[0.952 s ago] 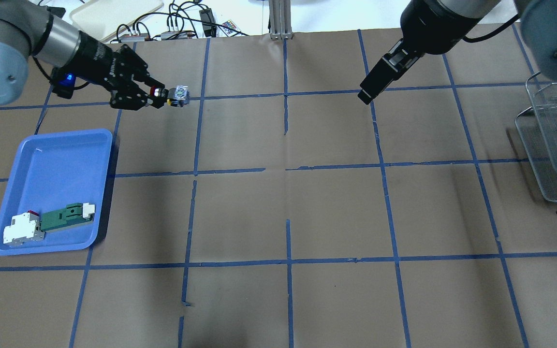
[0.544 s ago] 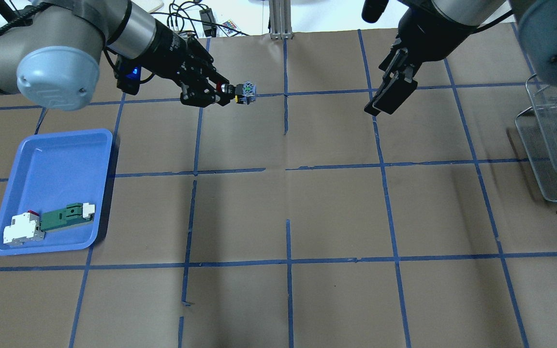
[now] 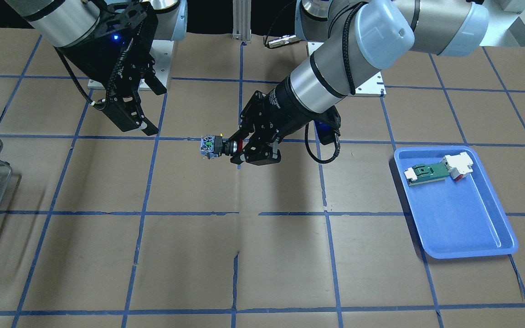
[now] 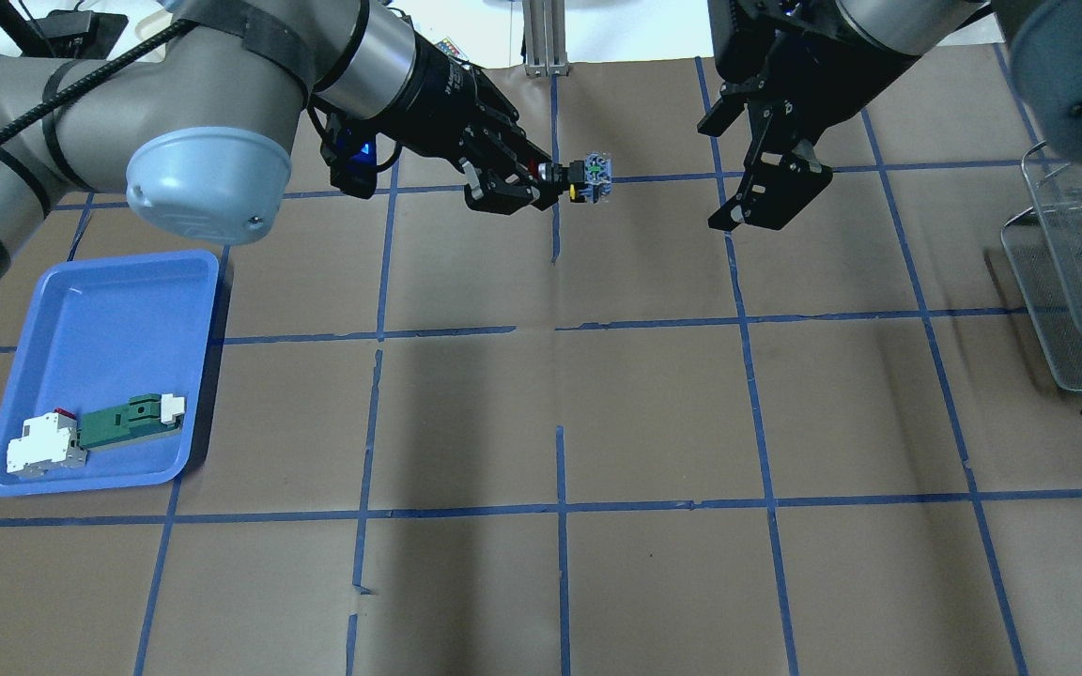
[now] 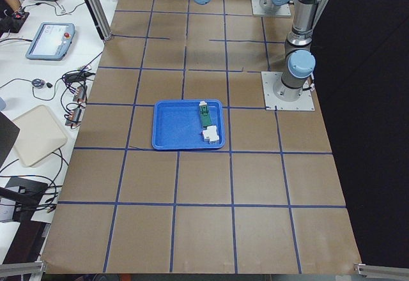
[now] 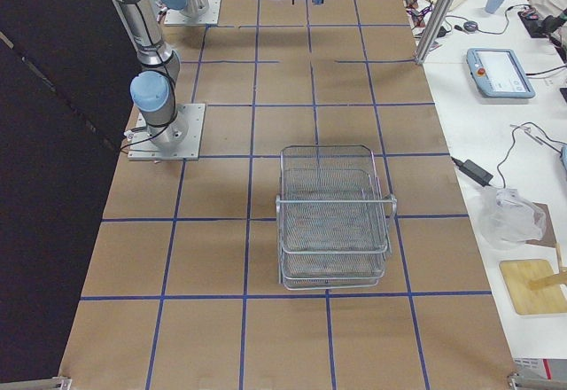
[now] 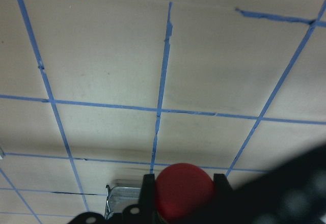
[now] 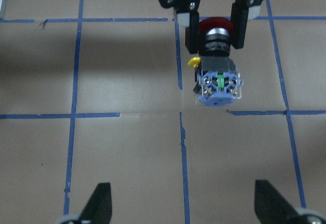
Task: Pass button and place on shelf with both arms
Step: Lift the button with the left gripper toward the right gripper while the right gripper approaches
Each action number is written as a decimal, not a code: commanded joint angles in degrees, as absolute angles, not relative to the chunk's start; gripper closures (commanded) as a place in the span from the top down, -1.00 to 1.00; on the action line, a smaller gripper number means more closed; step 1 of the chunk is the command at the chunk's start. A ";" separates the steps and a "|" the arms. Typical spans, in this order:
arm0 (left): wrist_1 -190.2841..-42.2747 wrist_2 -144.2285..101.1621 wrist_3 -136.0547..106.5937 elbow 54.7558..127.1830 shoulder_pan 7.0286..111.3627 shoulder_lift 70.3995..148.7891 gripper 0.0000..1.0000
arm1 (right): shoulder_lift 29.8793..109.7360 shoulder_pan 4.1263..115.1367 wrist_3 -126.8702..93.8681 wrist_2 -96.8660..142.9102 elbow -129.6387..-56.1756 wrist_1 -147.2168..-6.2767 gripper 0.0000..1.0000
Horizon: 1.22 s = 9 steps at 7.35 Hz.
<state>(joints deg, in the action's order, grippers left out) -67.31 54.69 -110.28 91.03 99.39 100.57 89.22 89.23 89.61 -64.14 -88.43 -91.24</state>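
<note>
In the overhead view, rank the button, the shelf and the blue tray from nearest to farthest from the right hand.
1. The button, just left of the right hand, held by the left hand.
2. The shelf, at the view's right edge.
3. The blue tray, far left.

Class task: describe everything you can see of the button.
The button is small: red domed cap, black collar, yellow tab on one side, blue-and-white block with a green spot at its back. It hangs level above the table, cap end gripped by the left pincer, block pointing at the open right pincer, which does not touch it.
</note>
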 commanded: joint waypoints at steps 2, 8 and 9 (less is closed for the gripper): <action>-66.18 52.56 -114.68 91.05 101.60 99.06 -1.00 | 88.16 88.15 89.39 -60.56 -88.50 -86.04 1.00; -66.27 52.65 -116.37 92.11 102.83 97.12 -1.00 | 88.42 88.85 82.47 -58.63 -88.42 -90.62 1.00; -66.27 52.65 -116.37 92.11 102.83 97.03 -1.00 | 88.42 88.86 82.35 -58.62 -88.50 -90.62 1.00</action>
